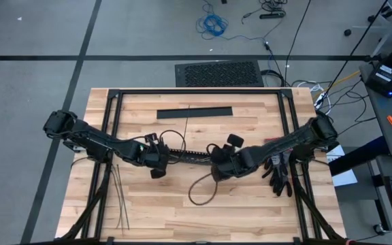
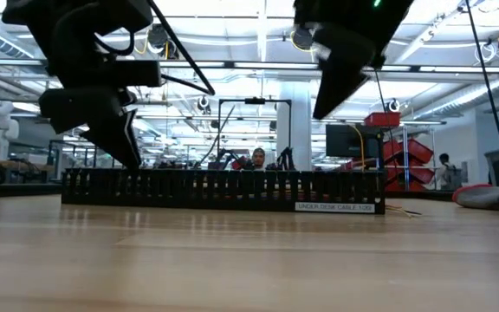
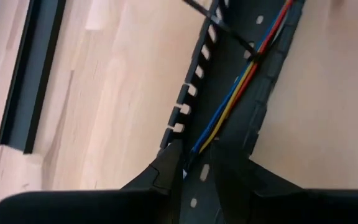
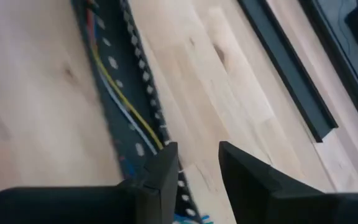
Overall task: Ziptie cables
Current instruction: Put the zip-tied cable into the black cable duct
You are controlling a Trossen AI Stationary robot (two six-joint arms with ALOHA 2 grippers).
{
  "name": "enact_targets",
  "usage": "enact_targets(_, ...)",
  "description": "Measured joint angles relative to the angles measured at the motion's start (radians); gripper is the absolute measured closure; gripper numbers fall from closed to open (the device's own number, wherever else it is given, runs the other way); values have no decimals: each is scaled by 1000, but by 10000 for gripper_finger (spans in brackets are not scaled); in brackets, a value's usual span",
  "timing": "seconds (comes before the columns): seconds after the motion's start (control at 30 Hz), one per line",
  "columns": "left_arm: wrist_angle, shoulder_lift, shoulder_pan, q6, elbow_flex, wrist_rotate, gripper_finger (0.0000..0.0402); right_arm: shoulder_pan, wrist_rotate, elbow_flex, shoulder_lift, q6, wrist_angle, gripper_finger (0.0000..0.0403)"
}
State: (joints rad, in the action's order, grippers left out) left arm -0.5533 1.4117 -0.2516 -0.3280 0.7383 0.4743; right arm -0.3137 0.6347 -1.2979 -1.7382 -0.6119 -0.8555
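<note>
From above I see both my arms reaching inward over the wooden table [image 1: 250, 116], meeting at the long black slotted duct [image 1: 186, 154] that lies across its middle. The cables [image 3: 241, 87], red, blue and yellow wires, lie inside the duct's channel; my left gripper [image 3: 194, 165] straddles the wires, fingers slightly apart, while my right gripper [image 4: 197, 158] hangs at the duct's other end, fingers apart, gripping nothing. The zipties [image 1: 119, 197] lie loose near the table's front left corner, well apart from both grippers.
</note>
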Motion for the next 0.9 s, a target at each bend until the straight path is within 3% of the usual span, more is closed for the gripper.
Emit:
enact_targets(0.33, 218, 13, -22, 17, -32, 5, 319, -97, 55, 0, -13, 13, 182, 322)
enact_targets(0.53, 272, 57, -25, 49, -32, 30, 319, -88, 148, 0, -64, 84, 315, 330)
enact_targets(0.9, 283, 80, -45, 152, -26, 130, 320, -18, 120, 0, -161, 230, 509, 354)
